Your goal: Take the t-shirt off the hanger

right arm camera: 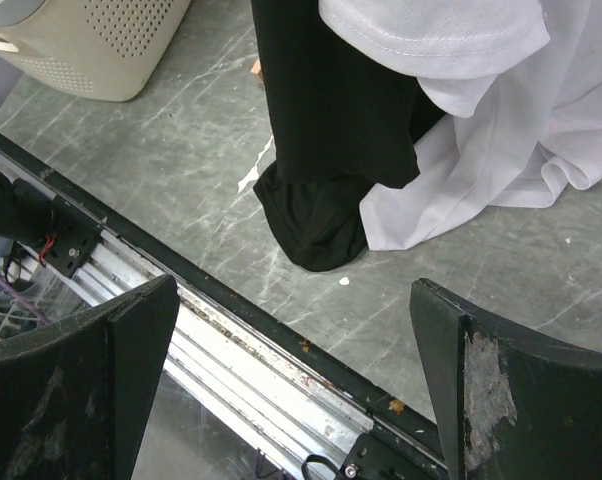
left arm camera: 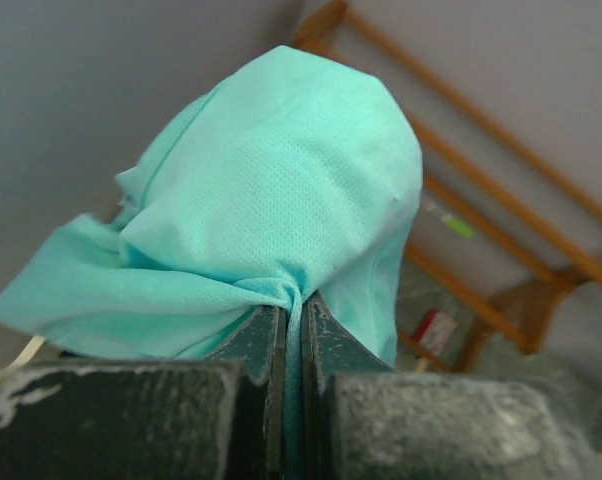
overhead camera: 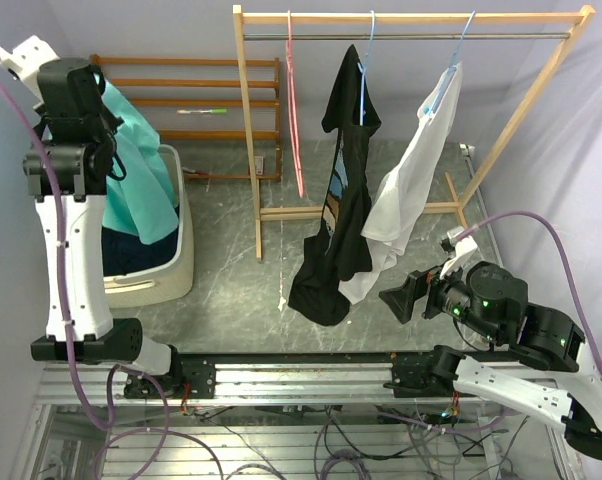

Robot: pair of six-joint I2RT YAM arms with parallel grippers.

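My left gripper (overhead camera: 109,118) is raised high at the far left and is shut on a teal t-shirt (overhead camera: 141,180), which hangs down over the basket. In the left wrist view the teal t-shirt (left arm camera: 271,200) is bunched and pinched between the closed jaws of the left gripper (left arm camera: 293,318). On the clothes rack (overhead camera: 411,17) a black t-shirt (overhead camera: 343,190) and a white t-shirt (overhead camera: 411,190) hang on blue hangers. An empty pink hanger (overhead camera: 293,110) hangs to their left. My right gripper (overhead camera: 398,298) is open and empty, low beside the shirts' hems. The black t-shirt (right arm camera: 331,120) and the white t-shirt (right arm camera: 501,110) also show in the right wrist view, beyond the right gripper (right arm camera: 293,310).
A white laundry basket (overhead camera: 181,250) stands on the table at the left and shows in the right wrist view (right arm camera: 101,40). A low wooden ladder rack (overhead camera: 196,85) stands at the back. The arms' metal rail (overhead camera: 311,365) runs along the near edge.
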